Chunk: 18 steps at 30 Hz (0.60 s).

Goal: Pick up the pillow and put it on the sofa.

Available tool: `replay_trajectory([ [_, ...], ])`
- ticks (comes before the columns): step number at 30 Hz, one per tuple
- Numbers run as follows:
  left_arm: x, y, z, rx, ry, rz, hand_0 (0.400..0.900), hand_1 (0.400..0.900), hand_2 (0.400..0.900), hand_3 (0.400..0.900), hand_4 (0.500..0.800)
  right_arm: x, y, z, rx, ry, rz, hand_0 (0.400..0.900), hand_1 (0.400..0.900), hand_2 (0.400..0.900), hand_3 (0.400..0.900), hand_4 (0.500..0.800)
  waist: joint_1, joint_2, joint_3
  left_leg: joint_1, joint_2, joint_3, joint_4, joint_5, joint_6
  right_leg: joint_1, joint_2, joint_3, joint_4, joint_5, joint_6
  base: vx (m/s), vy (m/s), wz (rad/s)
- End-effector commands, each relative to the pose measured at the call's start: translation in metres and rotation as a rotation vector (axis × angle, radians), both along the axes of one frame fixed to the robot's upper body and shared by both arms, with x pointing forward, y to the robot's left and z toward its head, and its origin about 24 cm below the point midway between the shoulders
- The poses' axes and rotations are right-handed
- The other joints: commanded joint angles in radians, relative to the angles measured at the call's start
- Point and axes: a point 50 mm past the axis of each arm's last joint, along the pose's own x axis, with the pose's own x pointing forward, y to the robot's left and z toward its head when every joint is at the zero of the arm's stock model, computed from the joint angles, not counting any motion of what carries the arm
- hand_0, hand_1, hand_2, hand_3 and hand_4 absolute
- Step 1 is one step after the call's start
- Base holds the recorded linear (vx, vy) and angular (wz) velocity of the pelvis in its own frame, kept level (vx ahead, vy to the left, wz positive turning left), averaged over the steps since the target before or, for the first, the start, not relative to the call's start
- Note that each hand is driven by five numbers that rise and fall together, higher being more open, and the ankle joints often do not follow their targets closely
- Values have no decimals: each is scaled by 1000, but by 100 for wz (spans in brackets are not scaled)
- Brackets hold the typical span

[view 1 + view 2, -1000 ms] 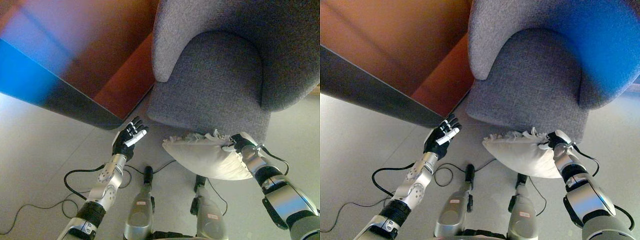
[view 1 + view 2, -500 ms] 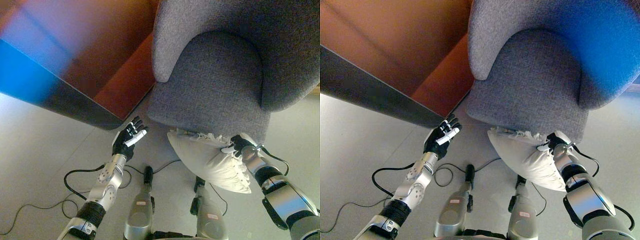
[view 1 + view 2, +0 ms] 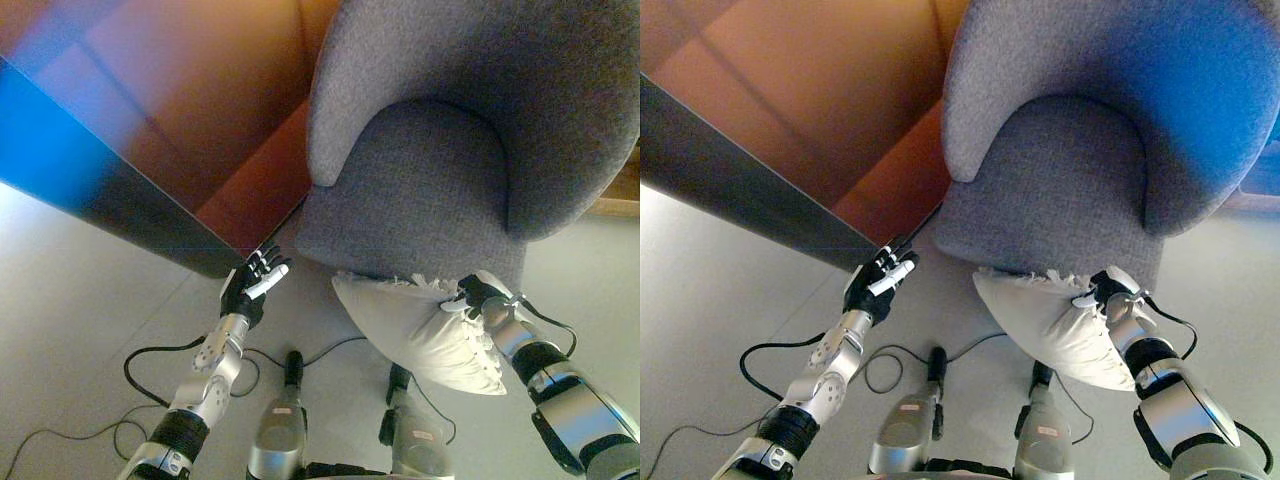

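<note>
A white fringed pillow (image 3: 420,325) hangs in the air just in front of the grey sofa chair's seat (image 3: 420,190), below its front edge. My right hand (image 3: 478,296) is shut on the pillow's upper right edge and holds it up. My left hand (image 3: 250,285) is open and empty, raised to the left of the chair's front corner, apart from the pillow. The pillow also shows in the right eye view (image 3: 1050,318).
A brown wooden wall with a dark base (image 3: 150,150) runs along the left, close to the chair's left arm (image 3: 325,130). The floor (image 3: 70,330) is pale grey.
The view has shifted slightly upward. The pillow swung from standing upright to hanging tilted down to the right, still in my right hand. My left hand stayed raised.
</note>
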Motion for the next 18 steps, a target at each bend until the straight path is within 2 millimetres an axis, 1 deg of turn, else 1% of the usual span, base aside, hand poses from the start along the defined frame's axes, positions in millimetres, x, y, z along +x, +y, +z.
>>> replay_trajectory([
  [1,-10,-2,6,17,-59,-27,900,900,900,900,800,13,-25,49,-159,-125,29,400,400,400,400,500,3,-95,-185,3,1,1,26,-34,-2,37,-91,1,18,-1,97,176,-9,-2],
  [6,-23,4,-10,27,16,-8,900,900,900,900,800,7,-23,49,-160,-110,47,400,400,400,400,500,0,-117,-263,46,7,5,13,-40,1,81,-83,-1,10,-10,97,162,-6,-3],
  [10,-29,8,-19,27,62,2,900,900,900,900,800,7,-25,54,-177,-126,59,400,400,400,400,500,0,-124,-303,69,11,6,8,-46,4,105,-80,-7,7,-15,97,94,6,0],
  [14,-32,10,-24,32,86,12,900,900,900,900,800,13,-24,70,-209,-152,85,400,400,400,400,500,-1,-130,-326,79,13,5,5,-47,6,116,-79,-11,6,-14,98,29,11,0],
  [15,-32,12,-26,34,92,17,900,900,900,900,800,17,-24,80,-225,-167,95,400,400,400,400,500,-1,-132,-334,82,16,6,4,-45,5,120,-80,-15,6,-13,99,34,18,2],
  [18,-33,14,-26,36,99,19,900,900,900,900,800,23,-26,97,-252,-198,104,400,400,400,400,500,1,-135,-351,84,20,6,2,-41,3,125,-81,-23,8,-13,100,39,16,4],
])
